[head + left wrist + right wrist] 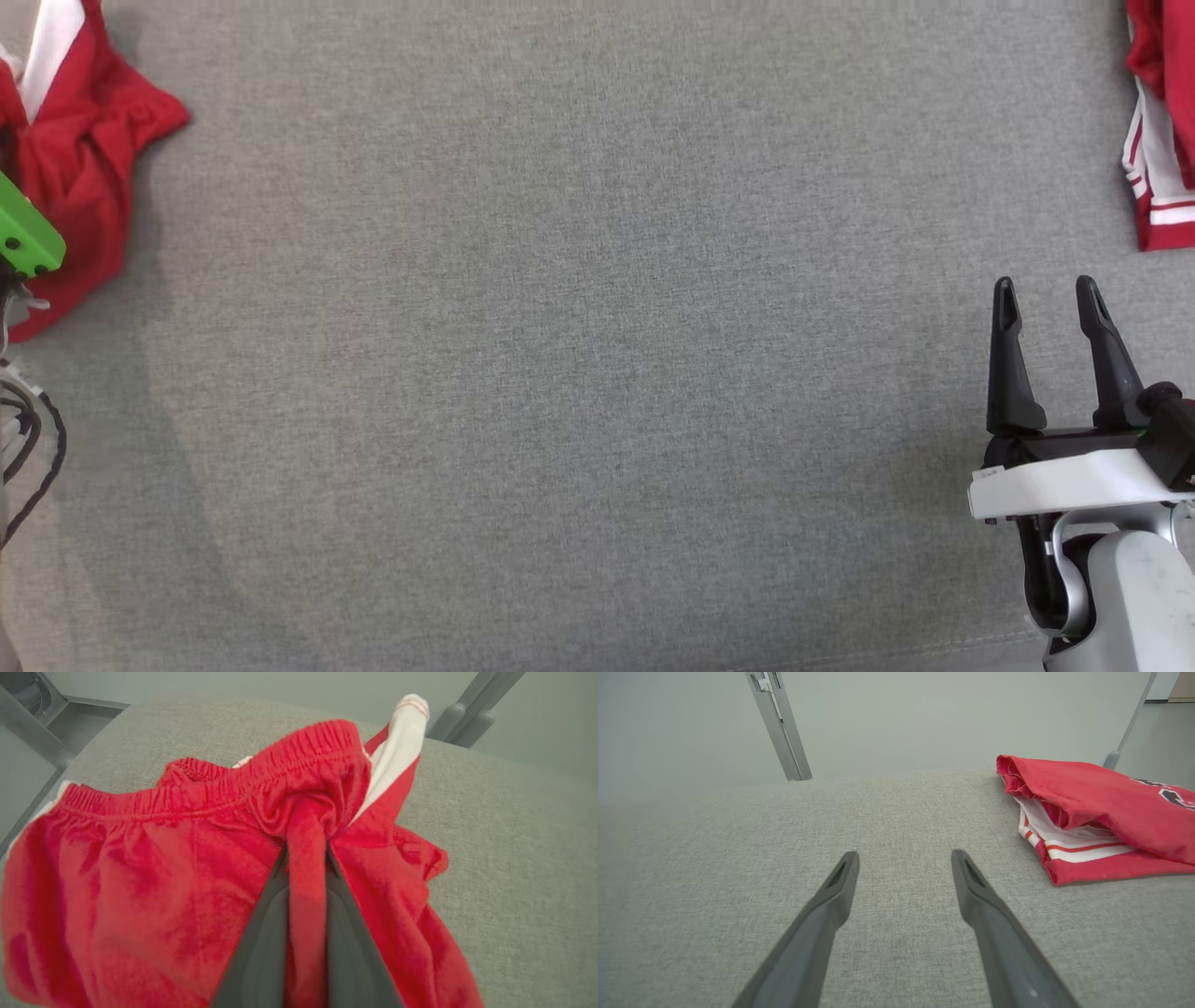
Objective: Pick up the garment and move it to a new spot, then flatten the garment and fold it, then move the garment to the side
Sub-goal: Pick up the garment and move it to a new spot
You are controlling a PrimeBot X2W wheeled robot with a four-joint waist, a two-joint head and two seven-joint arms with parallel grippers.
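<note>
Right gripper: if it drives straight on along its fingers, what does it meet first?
Likely only the grey surface, as the right gripper seems tilted slightly down; depth is unclear. The folded red garment lies right of that line.

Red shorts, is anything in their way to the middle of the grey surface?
Nothing visible is. The left gripper pinches the red shorts at the grey surface's left edge, and the folded red garment lies far off at the right edge.
</note>
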